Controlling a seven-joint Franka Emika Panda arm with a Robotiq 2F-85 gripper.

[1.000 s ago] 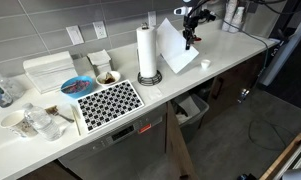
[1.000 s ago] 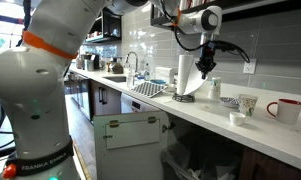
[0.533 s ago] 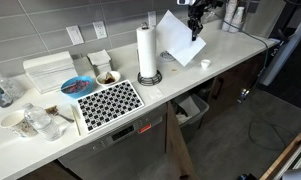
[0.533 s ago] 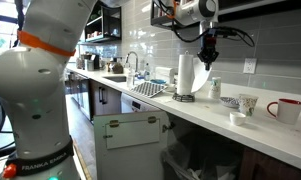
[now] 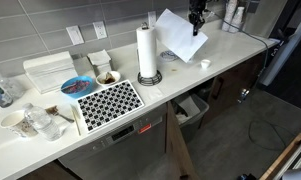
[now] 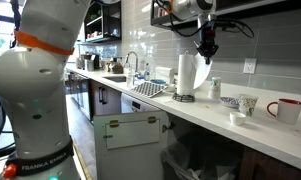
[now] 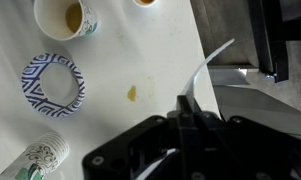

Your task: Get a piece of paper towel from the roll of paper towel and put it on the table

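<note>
Long white countertop table (image 5: 235, 45) runs to upper right. Tall white paper towel roll (image 5: 146, 50) stands upper centre. Thin floppy white paper towel sheet (image 5: 178, 38) hangs right of it, above table. Black gripper (image 5: 197, 24) jaws clenched on the sheet's top edge. Light, limp, tears easily, so edge grip suits.

- A black-and-white patterned mat (image 5: 108, 102) is seen lying flat, with a blue bowl (image 5: 76, 86) just beside its far corner.
- A white napkin stack (image 5: 50, 70) is found behind that bowl, near the wall.
- A white mug with a red handle (image 6: 286, 110) is set upright, apart from a white cup (image 6: 247, 104).
- In the wrist view, a blue-and-white patterned bowl (image 7: 53, 84), a cup of brown liquid (image 7: 68, 15) and a small brown stain (image 7: 133, 94) are shown from above.
</note>
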